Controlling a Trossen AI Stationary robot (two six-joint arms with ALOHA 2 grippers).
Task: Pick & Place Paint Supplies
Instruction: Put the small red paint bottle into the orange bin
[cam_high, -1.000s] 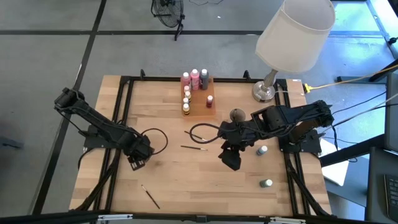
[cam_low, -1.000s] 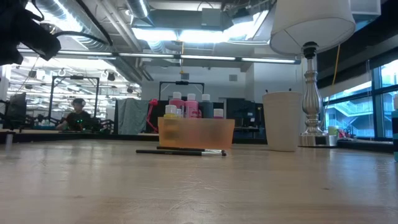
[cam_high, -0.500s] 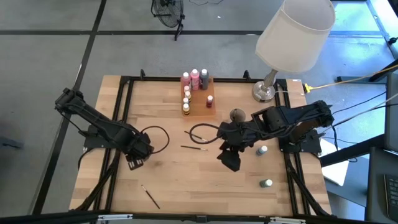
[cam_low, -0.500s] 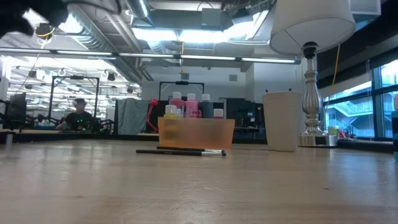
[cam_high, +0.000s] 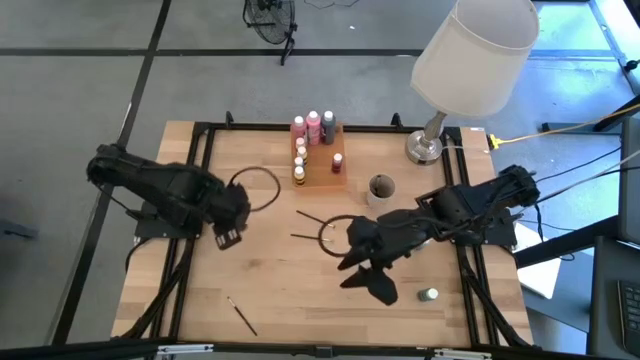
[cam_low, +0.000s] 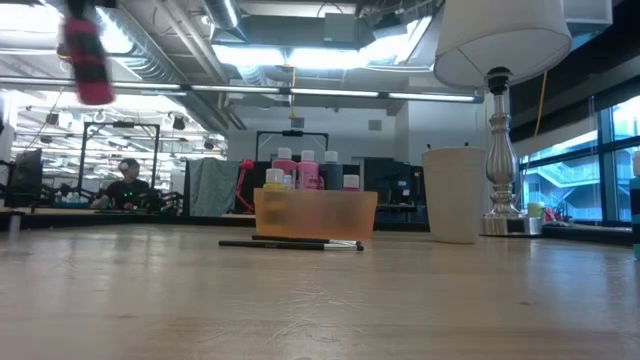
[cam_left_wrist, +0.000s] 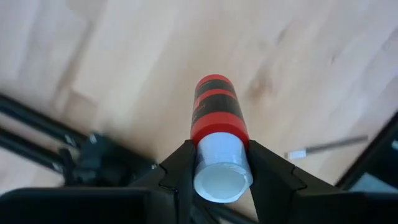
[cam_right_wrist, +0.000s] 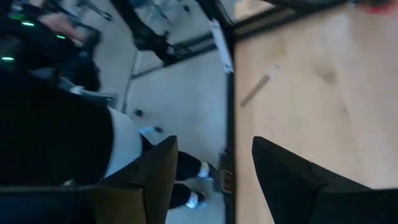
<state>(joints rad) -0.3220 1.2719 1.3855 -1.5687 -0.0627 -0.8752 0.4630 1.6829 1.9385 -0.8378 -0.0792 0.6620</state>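
Gripping a red paint bottle (cam_left_wrist: 217, 127) by its pale cap end, the left gripper (cam_left_wrist: 217, 171) is carrying it clear above the table (cam_high: 270, 300), presumably heading for the orange tray (cam_high: 330, 165) beyond. Nothing is sitting between the right gripper (cam_right_wrist: 214, 171) and its parted fingers.

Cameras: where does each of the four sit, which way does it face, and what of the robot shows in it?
High view: overhead, straight down on the table; both arms show.
Low view: table height, level toward the orange tray and lamp; no arm clearly shows.
Left wrist view: past the left gripper, shut on a red paint bottle.
Right wrist view: past the open, empty right gripper, over the table edge.
Shared: high and low views both show the cup.
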